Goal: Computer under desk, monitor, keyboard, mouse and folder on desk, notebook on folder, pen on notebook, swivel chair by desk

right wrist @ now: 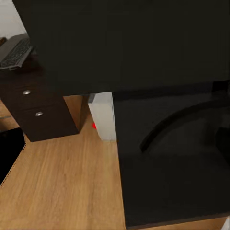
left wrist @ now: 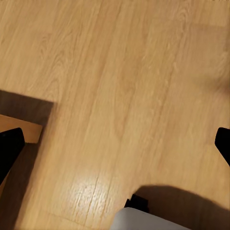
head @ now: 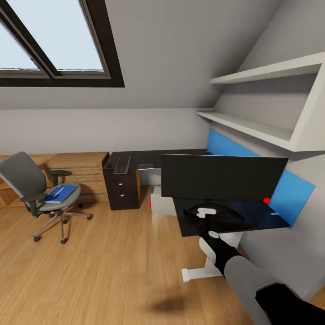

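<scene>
Progress check, judging from how things lie now: we've got the monitor [head: 223, 177] standing on the desk [head: 271, 219], red light at its lower corner, so that bit looks done. The computer [head: 161, 203] sits on the floor behind the desk's near end, partly under it, prob. fine. Everything else is left. The keyboard [head: 122, 164] lies on the black drawer cabinet [head: 121, 188], not on the glossy desk. The folder [head: 60, 193] is on the swivel chair [head: 39, 189] seat, with what may be a pen on it; too small to tell. The chair stands well apart from the desk. Notebook & mouse we can't pick out.

Our right gripper [head: 204, 215] hovers over the desk's near edge, just below the monitor's base, w/ the screen right ahead of it. Fingers look wide apart and hold nothing, so it's released. From it, the keyboard lies away to the left and further back; the folder is far off left, across the wood floor [head: 113, 262].

Our left gripper [left wrist: 115, 143] points down at bare floor, dark fingertips [left wrist: 9, 148] wide at the frame edges: released, grasping nothing, no task thing near it.
</scene>
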Robot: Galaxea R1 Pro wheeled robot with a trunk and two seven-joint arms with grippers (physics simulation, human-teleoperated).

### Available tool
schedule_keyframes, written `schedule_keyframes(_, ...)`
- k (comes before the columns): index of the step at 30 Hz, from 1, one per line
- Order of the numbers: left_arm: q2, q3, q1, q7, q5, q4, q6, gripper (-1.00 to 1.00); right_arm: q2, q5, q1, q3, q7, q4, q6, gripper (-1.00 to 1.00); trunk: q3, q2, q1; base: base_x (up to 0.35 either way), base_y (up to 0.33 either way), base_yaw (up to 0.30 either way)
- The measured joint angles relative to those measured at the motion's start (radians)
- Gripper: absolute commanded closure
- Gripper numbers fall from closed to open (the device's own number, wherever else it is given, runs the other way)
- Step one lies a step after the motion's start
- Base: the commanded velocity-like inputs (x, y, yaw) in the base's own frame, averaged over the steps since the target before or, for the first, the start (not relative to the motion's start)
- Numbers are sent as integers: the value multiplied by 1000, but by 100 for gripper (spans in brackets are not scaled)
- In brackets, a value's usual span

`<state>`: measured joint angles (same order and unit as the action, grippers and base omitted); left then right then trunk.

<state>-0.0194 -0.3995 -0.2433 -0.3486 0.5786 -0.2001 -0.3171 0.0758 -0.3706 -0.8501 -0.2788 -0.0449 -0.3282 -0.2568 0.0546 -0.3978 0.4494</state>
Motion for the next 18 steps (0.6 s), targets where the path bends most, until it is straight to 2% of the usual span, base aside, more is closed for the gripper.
schedule_keyframes(1,0,0,0,0,0,0,0,-100,16,2,-1,-7,-27,-12,11,-100,0,0,0,3,0,0)
schedule_keyframes(6,0,0,0,0,0,0,0,-100,40,9,-1,-18,-102,-57,97,-100,0,0,0,138,0,0)
schedule_keyframes(10,0,-1,0,1,-1,0,0,-100,50,11,-1,-24,-119,-75,134,-100,0,0,0,194,0,0)
schedule_keyframes(18,2,-5,0,1,-2,0,0,-100,55,13,-1,-21,-125,-81,151,-100,0,0,0,66,16,0)
